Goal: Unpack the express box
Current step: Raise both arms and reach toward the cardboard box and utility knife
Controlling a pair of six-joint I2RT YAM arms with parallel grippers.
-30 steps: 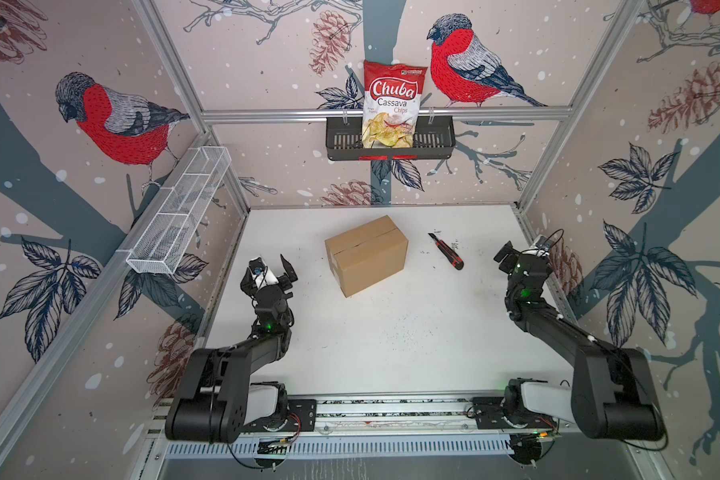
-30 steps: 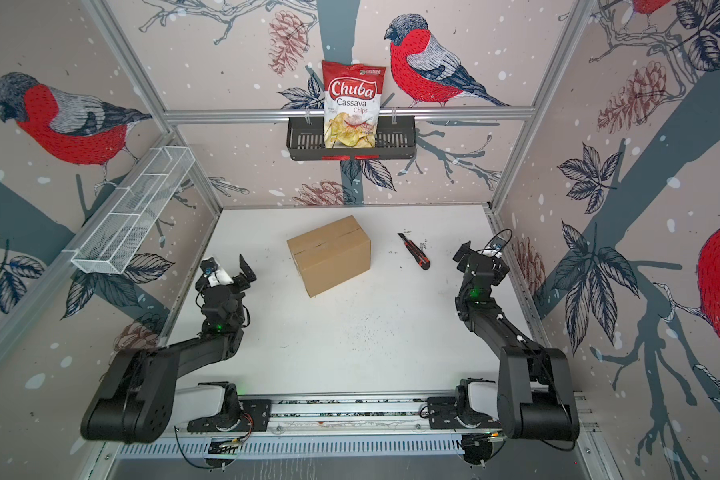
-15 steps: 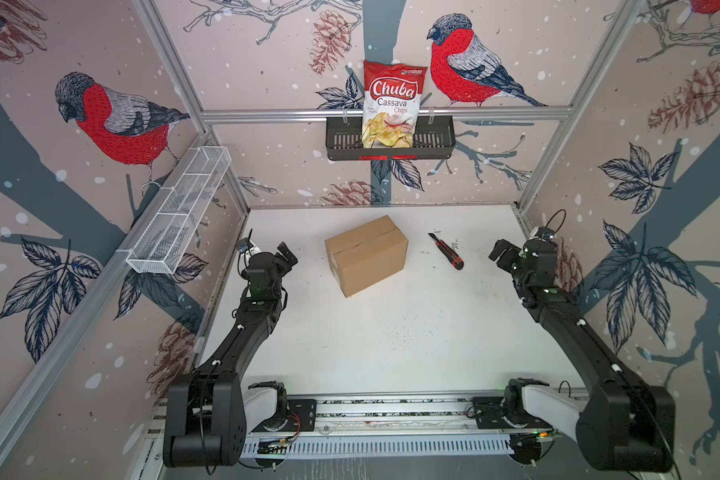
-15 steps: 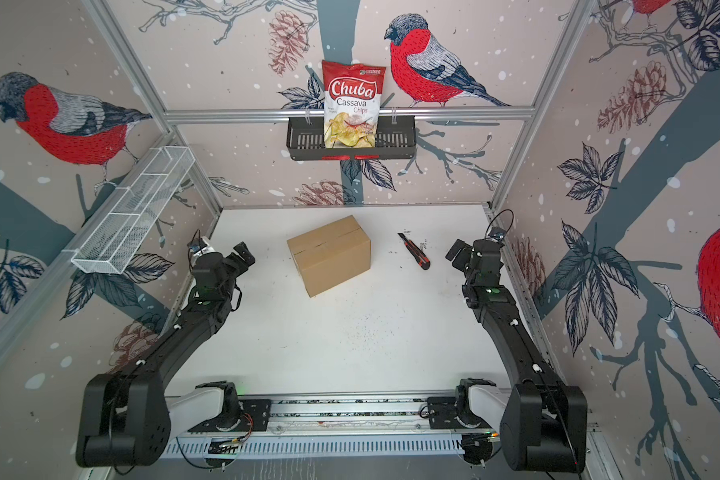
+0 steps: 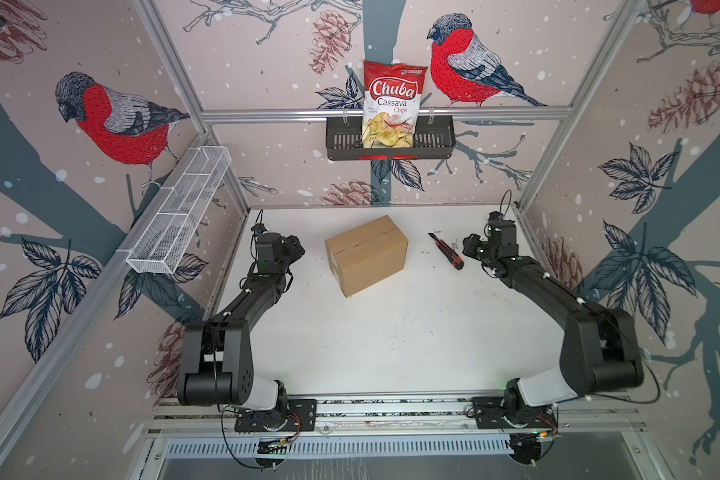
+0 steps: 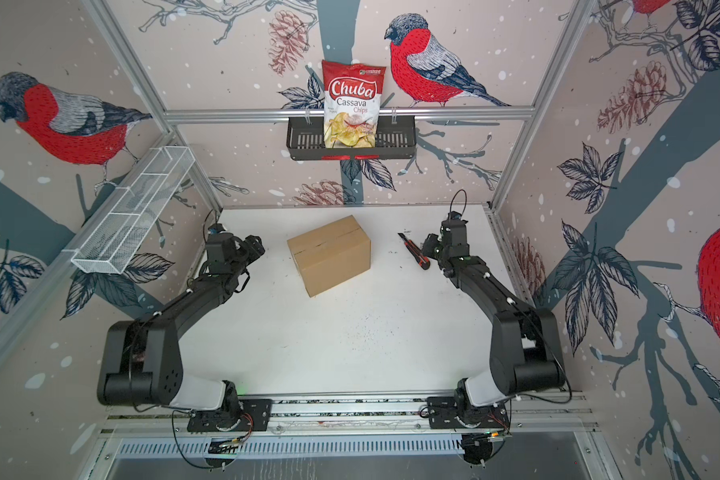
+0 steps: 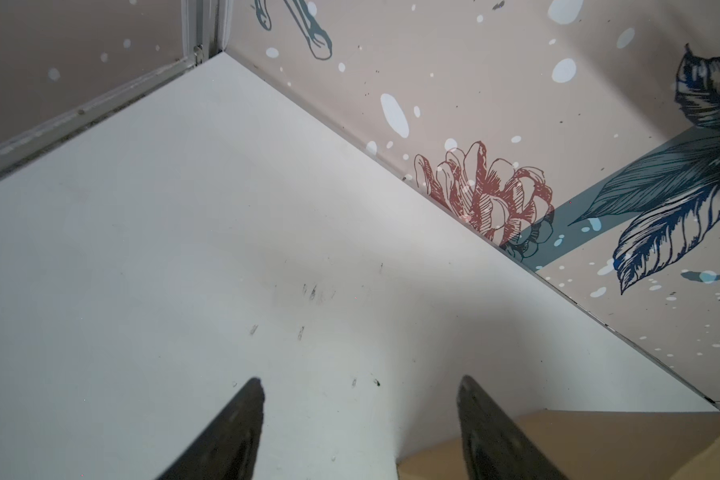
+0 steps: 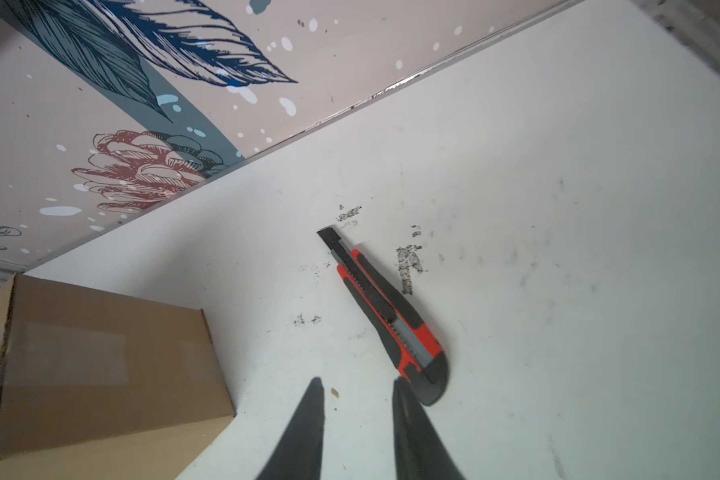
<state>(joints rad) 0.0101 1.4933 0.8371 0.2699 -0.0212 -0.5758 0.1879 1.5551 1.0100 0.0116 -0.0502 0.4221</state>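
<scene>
Logged box-approach step; express box [image 5: 366, 253] sealed, just beside fingers of left gripper [image 7: 361, 380], wide apart, empty. Found right gripper [image 8: 357, 380] fingers narrowly apart, empty, utility knife [image 8: 387, 311] butt just outside. Judged next: pass over knife, flank box with both grippers, turn it.

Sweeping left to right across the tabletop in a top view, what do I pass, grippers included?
left gripper → express box → utility knife → right gripper
</scene>
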